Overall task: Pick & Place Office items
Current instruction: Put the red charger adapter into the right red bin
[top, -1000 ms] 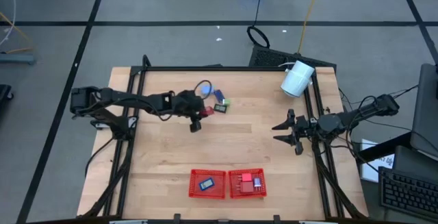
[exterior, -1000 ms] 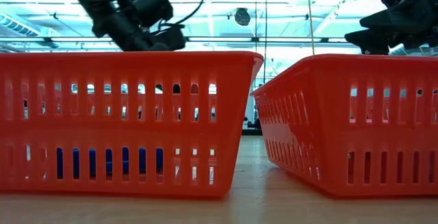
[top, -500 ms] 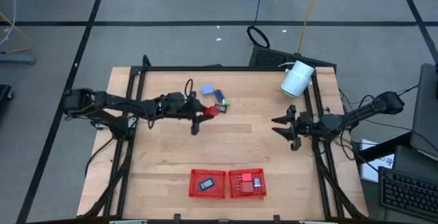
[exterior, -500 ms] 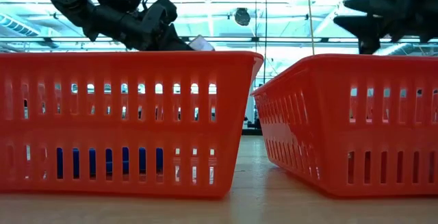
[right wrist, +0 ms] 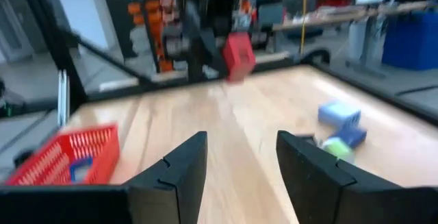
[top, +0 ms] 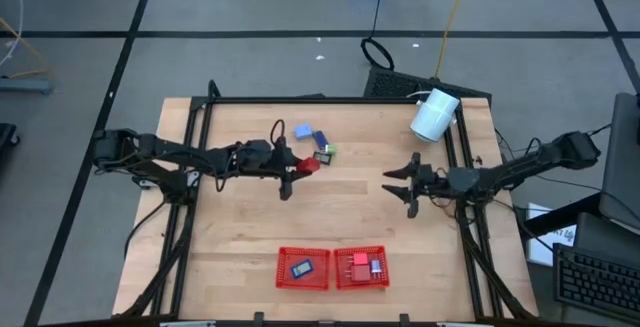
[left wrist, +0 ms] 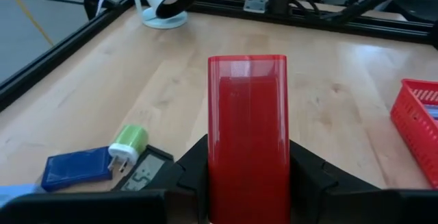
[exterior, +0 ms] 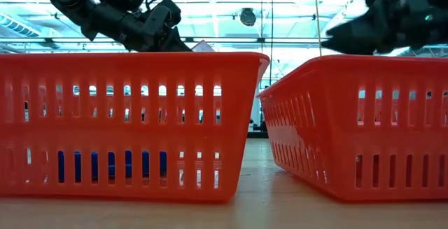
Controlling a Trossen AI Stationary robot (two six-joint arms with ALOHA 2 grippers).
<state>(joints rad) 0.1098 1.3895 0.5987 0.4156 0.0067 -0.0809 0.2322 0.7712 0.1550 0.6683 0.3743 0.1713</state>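
**One red piece lifted, tray still to reach**

Two red mesh trays sit side by side at the near edge of my surface (top: 230, 217). The left tray (top: 303, 268) holds a dark blue piece (top: 301, 268); the right tray (top: 361, 267) holds red pieces.

Farther back, toward the middle, my left tool (top: 297, 167) is clamped narrow on a red block (left wrist: 248, 135), which stands upright between the fingers and clear of the wood. I judge the pick finished and the carry just starting. My right tool (top: 400, 184) hangs over the right half of the surface with its fingers (right wrist: 171, 172) parted and nothing between them, pointed toward the loose pieces.

Just beyond the held block, the unsorted pieces lie together: a light blue block (top: 301, 131), a dark blue block (top: 320, 138), a black piece (top: 322, 156) and a small green one (top: 331, 149) touching it. A white cylinder (top: 434, 115) lies at the far right corner.

Next, as I read it, my right tool must take the block from my left and come over the right tray, where red already lies, then lower before letting go. The tray is small, so the block could catch its rim.
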